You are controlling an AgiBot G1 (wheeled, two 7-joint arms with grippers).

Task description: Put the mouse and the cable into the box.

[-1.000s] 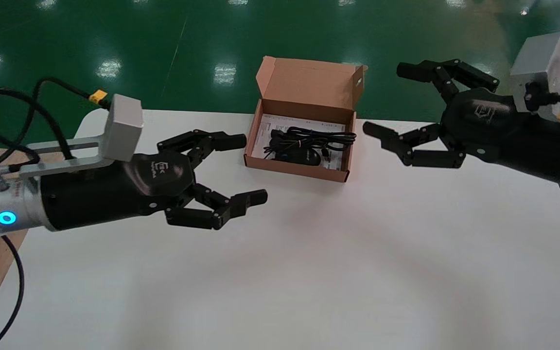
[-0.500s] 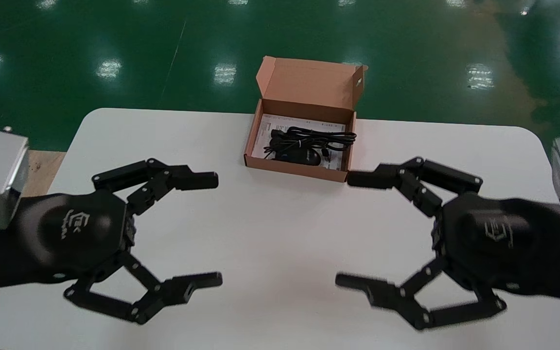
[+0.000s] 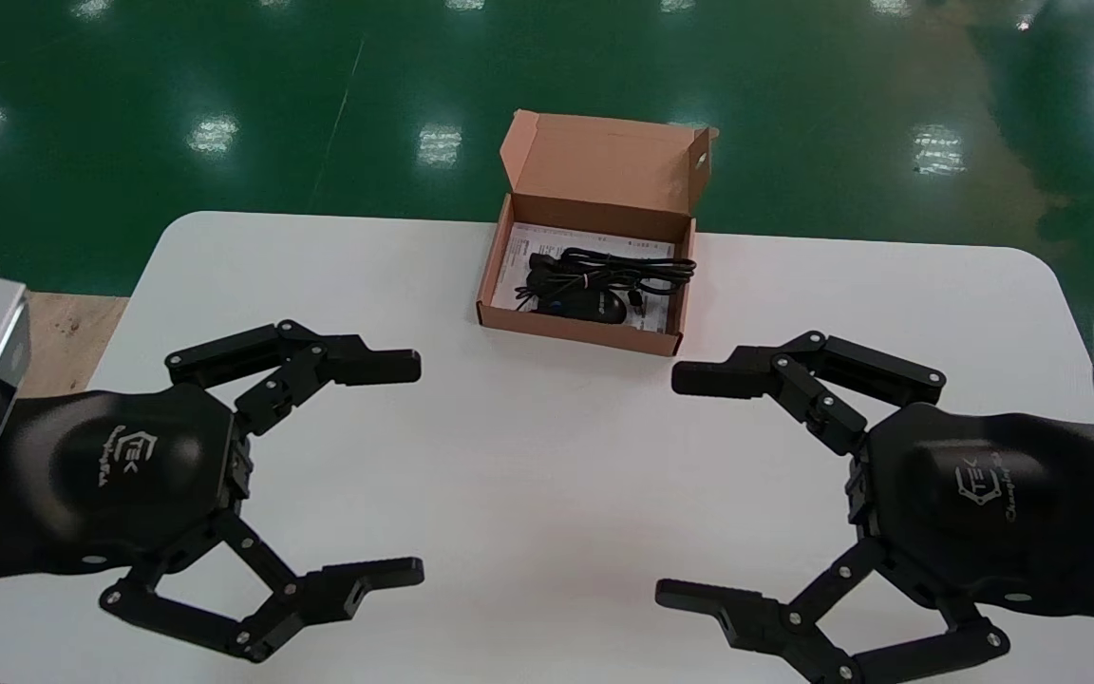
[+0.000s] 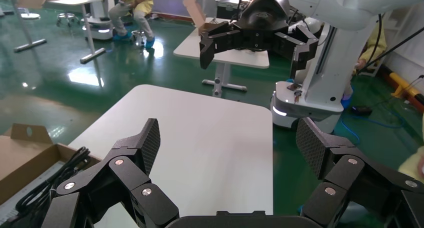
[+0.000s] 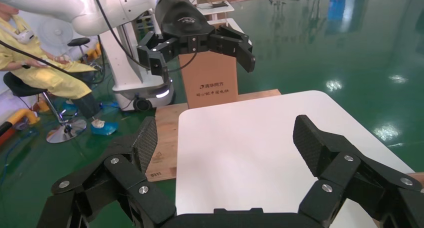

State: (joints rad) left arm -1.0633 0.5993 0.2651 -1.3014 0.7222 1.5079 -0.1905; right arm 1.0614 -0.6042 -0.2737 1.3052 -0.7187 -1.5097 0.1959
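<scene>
Two grippers hover over the white table (image 3: 528, 437), each spread wide and holding nothing: the left gripper (image 3: 414, 467) at lower left of the frame, the right gripper (image 3: 669, 486) at lower right, fingertips facing inward. The open cardboard box (image 3: 577, 330) stands at upper centre; the black mouse (image 3: 594, 306) and the coiled cable (image 3: 609, 269) lie inside it on a printed sheet (image 3: 520, 258).

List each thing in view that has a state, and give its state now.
box: open, lid flap upright.
mouse: lying inside the box.
cable: bundled, inside the box.
left gripper: open, empty, above the table.
right gripper: open, empty, above the table.
</scene>
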